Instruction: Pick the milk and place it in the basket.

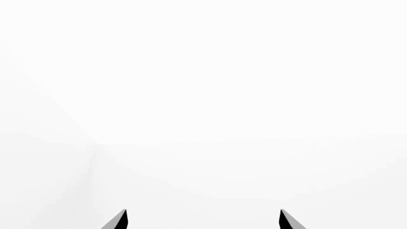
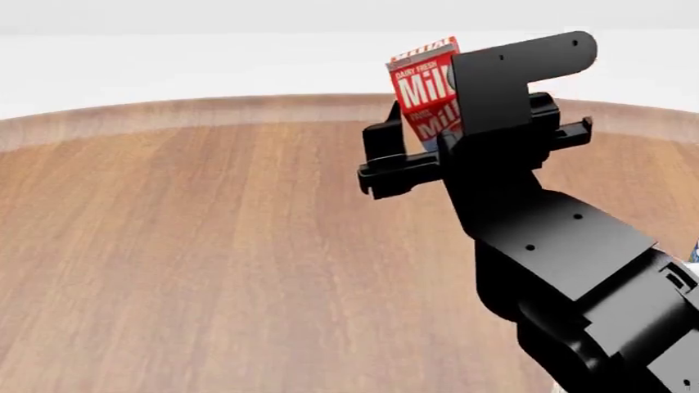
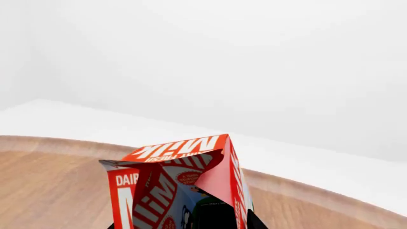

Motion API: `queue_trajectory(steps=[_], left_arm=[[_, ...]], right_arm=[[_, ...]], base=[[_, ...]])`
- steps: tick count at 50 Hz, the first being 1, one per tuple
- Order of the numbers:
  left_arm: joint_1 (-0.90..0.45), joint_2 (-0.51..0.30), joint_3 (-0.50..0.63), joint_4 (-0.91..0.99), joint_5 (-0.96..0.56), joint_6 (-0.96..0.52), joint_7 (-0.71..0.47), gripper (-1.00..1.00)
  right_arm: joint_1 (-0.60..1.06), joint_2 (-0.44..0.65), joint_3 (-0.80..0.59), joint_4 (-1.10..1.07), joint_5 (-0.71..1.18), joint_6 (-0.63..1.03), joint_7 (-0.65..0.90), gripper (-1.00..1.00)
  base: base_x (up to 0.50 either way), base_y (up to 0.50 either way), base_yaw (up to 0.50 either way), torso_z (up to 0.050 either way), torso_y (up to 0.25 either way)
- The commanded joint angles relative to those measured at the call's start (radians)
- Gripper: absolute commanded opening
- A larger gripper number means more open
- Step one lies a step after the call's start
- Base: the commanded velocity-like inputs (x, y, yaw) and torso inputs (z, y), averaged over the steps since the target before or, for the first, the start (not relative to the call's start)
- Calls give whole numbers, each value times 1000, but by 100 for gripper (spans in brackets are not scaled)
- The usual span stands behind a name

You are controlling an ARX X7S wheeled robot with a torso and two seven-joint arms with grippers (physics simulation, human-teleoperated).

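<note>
Looking out from the left wrist, almost everything is blank white: a pale wall and floor meeting in a faint corner. Only the two dark fingertips [image 1: 121,220] of the left gripper [image 1: 203,220] poke into the picture, set well apart with nothing between them, so that gripper stands spread and empty.

Over the head view, the wooden table [image 2: 196,246] fills most of the picture, its curved far edge running against a white background. The right arm [image 2: 568,262] rises from the lower right corner, black and angular. The right gripper [image 2: 437,143] is lifted above the tabletop and clamped around the milk [image 2: 421,86], whose red top with white lettering sticks up past the black gripper body. The carton leans slightly and is clear of the wood. The arm covers its lower part. The basket shows only in bits at the right edge and lower right, mostly hidden behind the arm.

From the right wrist, the milk [image 3: 184,186] sits close to the lens, its red gable top and white "Milk" print plain, held between the dark fingers at the picture's edge. Behind it lie the table's rounded rim [image 3: 57,145] and white walls.
</note>
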State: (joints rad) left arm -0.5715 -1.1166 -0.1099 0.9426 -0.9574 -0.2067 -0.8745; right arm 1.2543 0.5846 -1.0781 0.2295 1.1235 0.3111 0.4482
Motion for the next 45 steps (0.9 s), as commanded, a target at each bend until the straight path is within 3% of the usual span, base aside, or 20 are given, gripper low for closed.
queue_trajectory(steps=[1, 17, 35, 45], left_arm=[[-8, 5, 10, -3, 5, -1, 1, 100], [-4, -3, 5, -1, -1, -3, -2, 100], [-35, -1, 28, -1, -5, -11, -3, 100], [-27, 11, 38, -3, 11, -8, 2, 100]], right_arm=[[196, 95, 44, -85, -43, 141, -50, -100], [344, 237, 135, -210, 128, 281, -92, -100], [520, 546, 209, -408, 290, 524, -58, -100], [499, 713, 223, -443, 383, 590, -12, -100]], base=[[0, 0, 0, 0, 0], [0, 0, 0, 1, 2], [0, 0, 0, 1, 1], [0, 0, 0, 0, 1]])
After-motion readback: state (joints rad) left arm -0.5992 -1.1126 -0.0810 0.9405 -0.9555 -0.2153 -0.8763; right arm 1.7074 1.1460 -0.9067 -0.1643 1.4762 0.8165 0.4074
